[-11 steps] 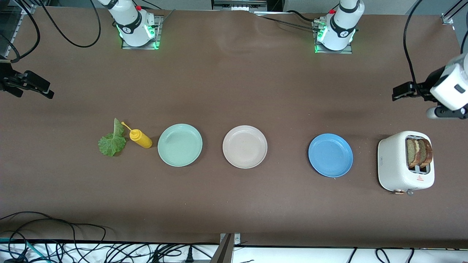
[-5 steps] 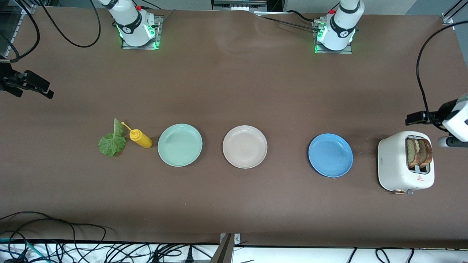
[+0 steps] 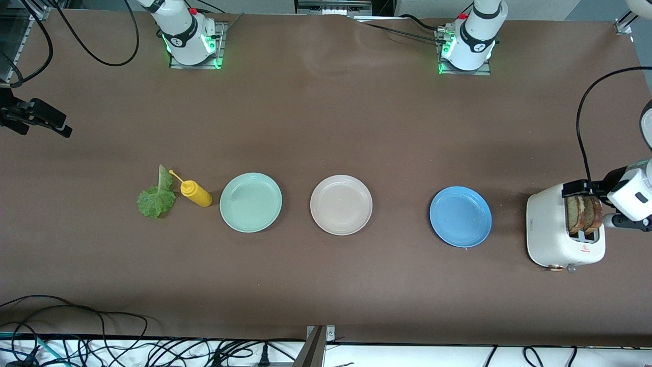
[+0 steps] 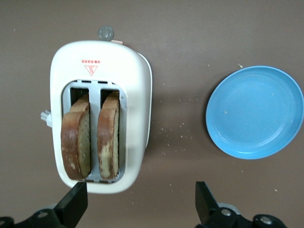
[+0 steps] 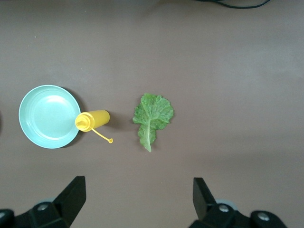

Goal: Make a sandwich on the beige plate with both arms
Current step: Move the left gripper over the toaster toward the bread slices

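Note:
The beige plate (image 3: 341,205) lies bare in the middle of the table. Two toasted bread slices (image 3: 585,214) stand upright in the slots of a white toaster (image 3: 547,229) at the left arm's end; the left wrist view shows the slices (image 4: 76,137) and the toaster (image 4: 137,76) from above. My left gripper (image 3: 575,189) (image 4: 141,204) hangs open over the toaster's edge, holding nothing. A green lettuce leaf (image 3: 155,196) (image 5: 152,116) lies flat toward the right arm's end. My right gripper (image 3: 56,125) (image 5: 137,199) hovers open and empty over bare table at that end.
A yellow squeeze bottle (image 3: 196,193) (image 5: 92,119) lies on its side between the lettuce and a mint-green plate (image 3: 250,202) (image 5: 47,116). A blue plate (image 3: 460,216) (image 4: 256,111) sits between the beige plate and the toaster. Crumbs dot the table beside the toaster.
My left gripper has travelled from over bare table to over the toaster. The right arm has barely moved.

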